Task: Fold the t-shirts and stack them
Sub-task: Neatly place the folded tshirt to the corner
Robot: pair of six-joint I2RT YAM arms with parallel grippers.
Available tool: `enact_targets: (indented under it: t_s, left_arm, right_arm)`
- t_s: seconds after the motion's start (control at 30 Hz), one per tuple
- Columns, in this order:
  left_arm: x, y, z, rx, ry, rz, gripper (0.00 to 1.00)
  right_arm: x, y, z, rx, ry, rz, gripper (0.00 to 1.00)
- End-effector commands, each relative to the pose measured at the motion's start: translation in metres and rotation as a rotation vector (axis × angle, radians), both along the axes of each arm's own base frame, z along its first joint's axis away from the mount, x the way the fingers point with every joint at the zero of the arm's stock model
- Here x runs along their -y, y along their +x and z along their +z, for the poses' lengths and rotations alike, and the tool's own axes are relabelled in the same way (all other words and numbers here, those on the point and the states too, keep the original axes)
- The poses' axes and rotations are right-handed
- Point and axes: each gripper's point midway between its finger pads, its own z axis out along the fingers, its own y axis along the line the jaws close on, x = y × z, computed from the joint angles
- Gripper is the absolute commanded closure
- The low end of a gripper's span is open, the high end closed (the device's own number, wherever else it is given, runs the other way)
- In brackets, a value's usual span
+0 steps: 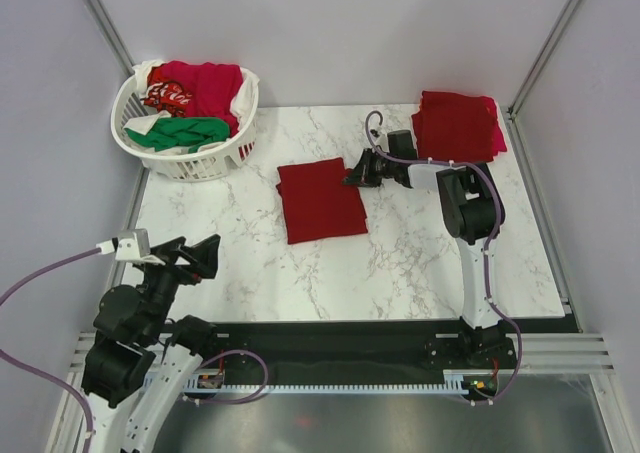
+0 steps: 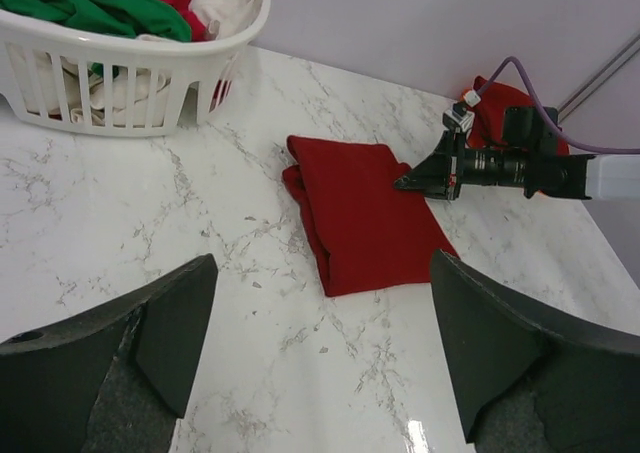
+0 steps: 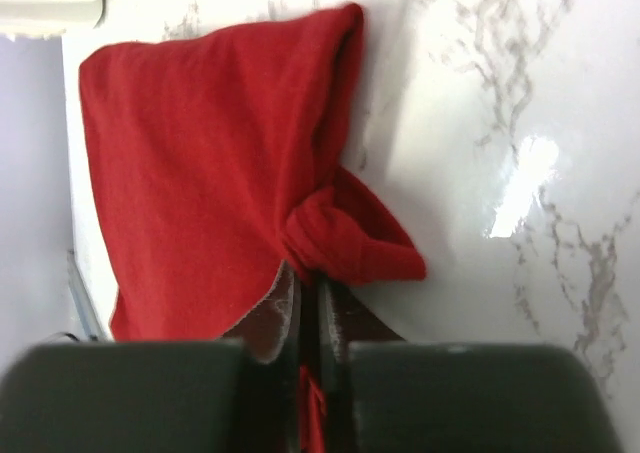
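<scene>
A folded dark red t-shirt (image 1: pixel 320 200) lies flat in the middle of the marble table (image 1: pixel 420 263). My right gripper (image 1: pixel 352 176) is at the shirt's right edge and shut on it. The right wrist view shows that gripper (image 3: pixel 310 283) pinching a bunched fold of the red t-shirt (image 3: pixel 200 163). My left gripper (image 1: pixel 200 258) hovers open over the near left of the table and holds nothing. The left wrist view shows the left gripper (image 2: pixel 322 273) with wide jaws, the shirt (image 2: pixel 365 213) lying beyond them. A stack of folded red t-shirts (image 1: pixel 457 125) sits at the back right corner.
A white lattice laundry basket (image 1: pixel 200 163) stands at the back left, holding red shirts (image 1: pixel 205 85), a green shirt (image 1: pixel 185 131) and white cloth. The basket (image 2: pixel 130 83) fills the upper left of the left wrist view. Grey walls close in the table on three sides.
</scene>
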Motion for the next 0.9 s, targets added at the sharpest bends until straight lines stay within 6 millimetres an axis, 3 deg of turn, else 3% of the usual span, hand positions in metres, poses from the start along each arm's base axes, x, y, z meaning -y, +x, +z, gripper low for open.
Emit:
enact_targets:
  t_s: [0.0, 0.07, 0.17, 0.2, 0.27, 0.3, 0.37, 0.4, 0.57, 0.6, 0.67, 0.7, 0.77, 0.83, 0.87]
  left_arm:
    - [0.005, 0.014, 0.000, -0.022, 0.032, 0.000, 0.07]
    - [0.007, 0.015, -0.002, -0.041, 0.045, -0.011, 0.07]
    - [0.008, 0.019, -0.008, -0.077, 0.057, -0.010, 0.08]
    - [0.008, 0.019, -0.008, -0.083, 0.058, -0.008, 0.09]
    - [0.010, 0.020, -0.012, -0.100, 0.063, -0.014, 0.09]
    - [0.010, 0.021, -0.013, -0.106, 0.063, -0.016, 0.09]
    - [0.011, 0.022, -0.016, -0.127, 0.068, -0.018, 0.10]
    - [0.011, 0.022, -0.017, -0.133, 0.067, -0.017, 0.10]
    - [0.012, 0.024, -0.020, -0.152, 0.071, -0.016, 0.10]
    - [0.012, 0.025, -0.022, -0.158, 0.073, -0.016, 0.10]
    - [0.011, 0.027, -0.025, -0.170, 0.080, -0.007, 0.11]
    - [0.012, 0.028, -0.025, -0.180, 0.087, -0.012, 0.11]
    - [0.015, 0.028, -0.027, -0.187, 0.090, -0.024, 0.11]
    - [0.015, 0.030, -0.030, -0.203, 0.098, -0.020, 0.12]
    - [0.015, 0.031, -0.031, -0.209, 0.100, -0.022, 0.12]
  right_arm:
    - [-0.001, -0.036, -0.052, -0.160, -0.052, 0.029, 1.00]
    - [-0.002, -0.034, -0.047, -0.155, -0.038, 0.035, 1.00]
    - [-0.003, -0.029, -0.026, -0.111, -0.033, 0.045, 1.00]
    - [-0.004, -0.020, -0.011, -0.066, -0.035, 0.041, 1.00]
    - [0.001, -0.021, -0.003, -0.063, -0.074, 0.054, 1.00]
    - [0.002, -0.011, 0.014, -0.023, -0.078, 0.050, 1.00]
    - [0.008, -0.006, 0.023, -0.018, -0.121, 0.038, 1.00]
    - [0.012, 0.007, 0.037, 0.027, -0.137, 0.031, 1.00]
    - [0.050, 0.037, 0.059, 0.057, -0.274, -0.029, 1.00]
    - [0.054, 0.051, 0.073, 0.095, -0.286, -0.040, 1.00]
    - [0.068, 0.057, 0.077, 0.096, -0.342, -0.044, 1.00]
    - [0.077, 0.071, 0.091, 0.129, -0.350, -0.069, 1.00]
    - [0.090, 0.078, 0.098, 0.131, -0.368, -0.081, 1.00]
    - [0.118, 0.097, 0.114, 0.159, -0.357, -0.143, 1.00]
    - [0.117, 0.099, 0.121, 0.174, -0.347, -0.146, 1.00]
